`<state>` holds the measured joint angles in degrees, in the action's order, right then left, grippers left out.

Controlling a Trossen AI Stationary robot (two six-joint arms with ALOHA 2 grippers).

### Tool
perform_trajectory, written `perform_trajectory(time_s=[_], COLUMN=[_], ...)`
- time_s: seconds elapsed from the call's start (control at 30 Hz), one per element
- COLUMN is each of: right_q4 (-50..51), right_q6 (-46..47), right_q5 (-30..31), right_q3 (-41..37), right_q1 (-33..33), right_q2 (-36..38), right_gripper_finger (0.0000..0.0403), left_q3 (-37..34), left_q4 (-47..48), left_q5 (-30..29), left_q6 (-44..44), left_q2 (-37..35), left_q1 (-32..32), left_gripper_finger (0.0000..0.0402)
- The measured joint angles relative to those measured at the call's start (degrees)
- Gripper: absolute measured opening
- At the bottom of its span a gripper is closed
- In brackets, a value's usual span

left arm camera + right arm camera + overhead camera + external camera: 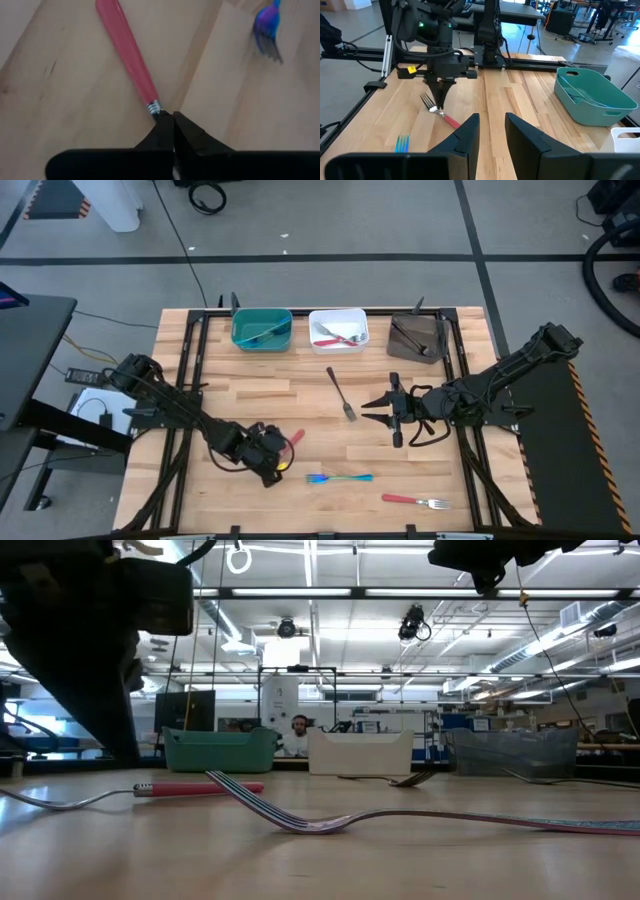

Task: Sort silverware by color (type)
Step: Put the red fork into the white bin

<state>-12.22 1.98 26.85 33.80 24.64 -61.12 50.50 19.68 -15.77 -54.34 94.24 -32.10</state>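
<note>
Wooden slats make up the table [270, 395], and the sorting looks partly done, by my reading. Along its 12 o'clock edge stand three bins: the teal bin [262, 331] holds blue-teal pieces, the white bin [338, 330] holds red-handled ones, and the brown bin [418, 337] holds dark ones. Four forks are left out on the wood. The left gripper [276, 463], toward 7 o'clock, hovers empty just above the neck of a red-handled fork [127, 50], its fingers [190, 132] pressed together; the white bin would be its place. The right gripper [385, 411] waits near 3 o'clock with its fingers spread and nothing between them. A dark fork [341, 394] lies at the centre, a blue-teal fork [338, 478] at 6 o'clock, and a second red-handled fork [415, 501] toward 5 o'clock.
</note>
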Motion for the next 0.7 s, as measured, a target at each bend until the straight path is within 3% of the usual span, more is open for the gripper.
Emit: perform_trajectory(time_s=[0.2, 0.37, 0.7], right_q4=[0.03, 0.3, 0.34], right_q6=[0.02, 0.02, 0.02], right_q5=[-0.03, -2.78, -2.94], right_q3=[0.0, 0.0, 0.0], right_q1=[0.0, 0.0, 0.0], right_q2=[0.0, 0.0, 0.0], right_gripper_finger=[0.0101, 0.0101, 0.0101], left_q3=[0.13, 0.3, 0.35], left_q4=[-3.46, -3.64, -2.95], left_q5=[-0.04, 0.97, 1.57], left_q6=[0.97, -3.12, -3.57], left_q2=[2.38, 5.09, 5.6], left_q1=[0.32, 0.76, 1.74], left_gripper_finger=[0.0056, 0.0098, 0.0109])
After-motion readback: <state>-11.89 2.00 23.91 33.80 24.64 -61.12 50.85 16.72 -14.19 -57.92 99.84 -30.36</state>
